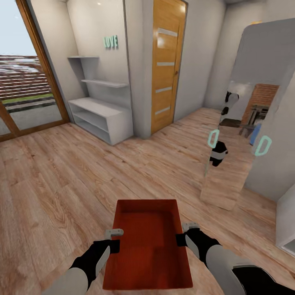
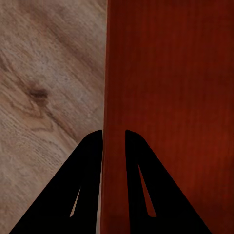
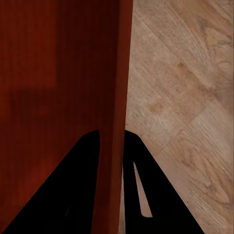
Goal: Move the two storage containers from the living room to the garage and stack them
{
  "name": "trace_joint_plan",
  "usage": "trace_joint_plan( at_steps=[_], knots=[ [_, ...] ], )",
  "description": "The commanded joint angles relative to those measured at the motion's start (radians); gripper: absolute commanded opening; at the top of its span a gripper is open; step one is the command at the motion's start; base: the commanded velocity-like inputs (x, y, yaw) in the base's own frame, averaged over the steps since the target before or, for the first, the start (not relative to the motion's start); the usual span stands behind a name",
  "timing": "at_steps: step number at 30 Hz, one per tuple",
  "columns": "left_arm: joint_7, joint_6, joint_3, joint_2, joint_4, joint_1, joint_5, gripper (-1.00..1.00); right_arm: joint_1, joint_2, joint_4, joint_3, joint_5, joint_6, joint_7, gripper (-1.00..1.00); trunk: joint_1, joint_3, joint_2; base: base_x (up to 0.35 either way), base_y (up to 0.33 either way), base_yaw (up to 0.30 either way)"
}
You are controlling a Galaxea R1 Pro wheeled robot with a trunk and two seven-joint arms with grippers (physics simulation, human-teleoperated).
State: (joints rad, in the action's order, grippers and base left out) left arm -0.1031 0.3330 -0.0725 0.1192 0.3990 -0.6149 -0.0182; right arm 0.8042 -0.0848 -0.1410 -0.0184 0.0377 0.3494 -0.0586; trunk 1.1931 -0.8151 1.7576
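The left gripper (image 1: 116, 239) is clamped on the left wall of a red-orange storage container (image 1: 148, 241) and the right gripper (image 1: 184, 233) on the opposite wall, each with 1 finger inside and 1 outside, so the 2 arms share the load and keep the bin level. It hangs in front of the robot, above the light wood-plank floor (image 1: 53, 180), apparently for carrying. Ahead are a white wall shelf (image 1: 100, 112), a wooden door (image 1: 166, 65) and a leaning mirror (image 1: 233, 151); no garage concrete is visible.

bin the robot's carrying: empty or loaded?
Empty. The head view looks straight into the storage container: bare red floor and walls, nothing inside. Left gripper and right gripper each pinch a side wall.
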Motion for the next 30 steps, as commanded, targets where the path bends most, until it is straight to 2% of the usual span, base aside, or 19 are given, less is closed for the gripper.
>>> trace_joint_plan(
  at_steps=[1,30],
  knots=[
    [0.005,0.020,0.020,-0.018,-0.002,0.001,0.029,-1.00,0.001,0.000,-0.004,-0.056,-0.022,0.005,0.000,-1.00,0.001,-0.001,0.000,0.348,0.000,0.000],
    [0.005,0.020,0.020,-0.018,-0.002,0.000,0.029,-1.00,0.001,-0.001,-0.004,-0.056,-0.022,0.005,0.000,-1.00,0.001,-0.001,0.000,0.348,0.000,0.000]
  ],
)
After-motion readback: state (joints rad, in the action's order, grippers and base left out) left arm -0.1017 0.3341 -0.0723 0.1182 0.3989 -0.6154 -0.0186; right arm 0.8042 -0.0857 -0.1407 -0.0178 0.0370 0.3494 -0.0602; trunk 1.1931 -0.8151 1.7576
